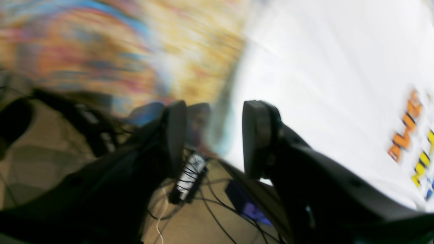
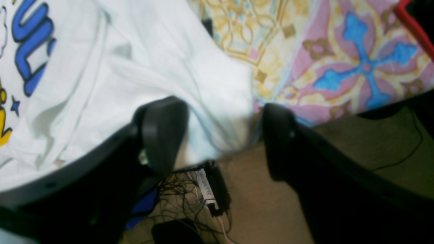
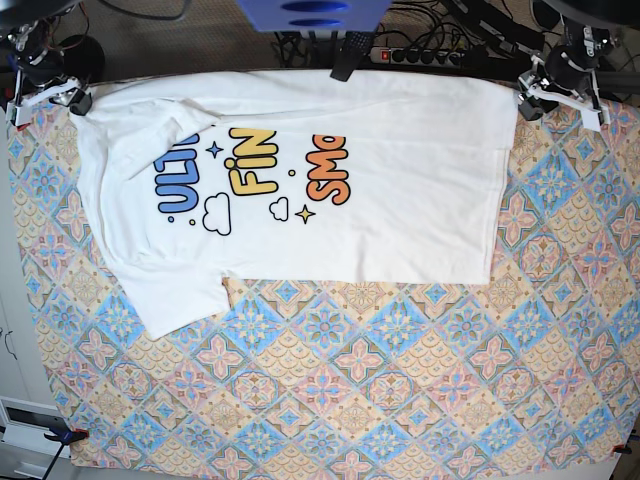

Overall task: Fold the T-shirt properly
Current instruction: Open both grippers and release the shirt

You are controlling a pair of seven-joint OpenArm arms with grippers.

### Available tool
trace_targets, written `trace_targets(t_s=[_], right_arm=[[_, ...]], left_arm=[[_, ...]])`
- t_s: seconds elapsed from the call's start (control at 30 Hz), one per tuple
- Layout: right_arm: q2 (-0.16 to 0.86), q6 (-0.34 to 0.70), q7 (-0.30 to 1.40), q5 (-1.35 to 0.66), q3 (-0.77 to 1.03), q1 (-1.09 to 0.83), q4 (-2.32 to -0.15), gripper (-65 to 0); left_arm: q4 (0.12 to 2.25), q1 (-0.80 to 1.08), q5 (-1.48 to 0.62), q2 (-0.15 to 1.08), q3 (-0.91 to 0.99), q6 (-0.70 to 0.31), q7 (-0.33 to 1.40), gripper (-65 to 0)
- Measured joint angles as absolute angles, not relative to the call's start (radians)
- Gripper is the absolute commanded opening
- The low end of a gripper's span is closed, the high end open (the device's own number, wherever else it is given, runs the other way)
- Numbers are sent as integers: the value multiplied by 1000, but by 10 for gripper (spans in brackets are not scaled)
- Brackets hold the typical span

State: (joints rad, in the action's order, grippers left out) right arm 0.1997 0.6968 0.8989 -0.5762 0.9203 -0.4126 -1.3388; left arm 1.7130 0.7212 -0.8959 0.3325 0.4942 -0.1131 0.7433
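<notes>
In the left wrist view, the left end effector (image 1: 213, 139) is seen with its jaws spread and nothing between them, just past the edge of the one T-shirt (image 1: 325, 84), presumably so that the cloth can lie flat. In the right wrist view, the right end effector (image 2: 223, 139) is likewise parted wide, the shirt corner lying loose between the jaws and apparently ungripped. In the base view, one shirt, print up with one long edge folded over on top, is spread across the far part of the patterned desk (image 3: 400, 380), and two end effectors are counted at its far corners.
</notes>
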Motion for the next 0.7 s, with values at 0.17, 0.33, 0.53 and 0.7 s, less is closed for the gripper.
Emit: trace_targets(t_s=[0.17, 0.33, 0.53, 0.7], right_arm=[[209, 691, 900, -573, 1001, -419, -1339, -169], [200, 696, 901, -577, 997, -412, -1339, -170], [201, 687, 913, -558, 986, -402, -1357, -171], [203, 695, 902, -576, 904, -343, -1451, -208]], left_arm=[[1713, 706, -899, 330, 528, -125, 743, -378], [1713, 675, -899, 330, 532, -124, 744, -378], [1713, 577, -897, 330, 532, -121, 749, -378], [1713, 490, -889, 336, 529, -117, 753, -378]])
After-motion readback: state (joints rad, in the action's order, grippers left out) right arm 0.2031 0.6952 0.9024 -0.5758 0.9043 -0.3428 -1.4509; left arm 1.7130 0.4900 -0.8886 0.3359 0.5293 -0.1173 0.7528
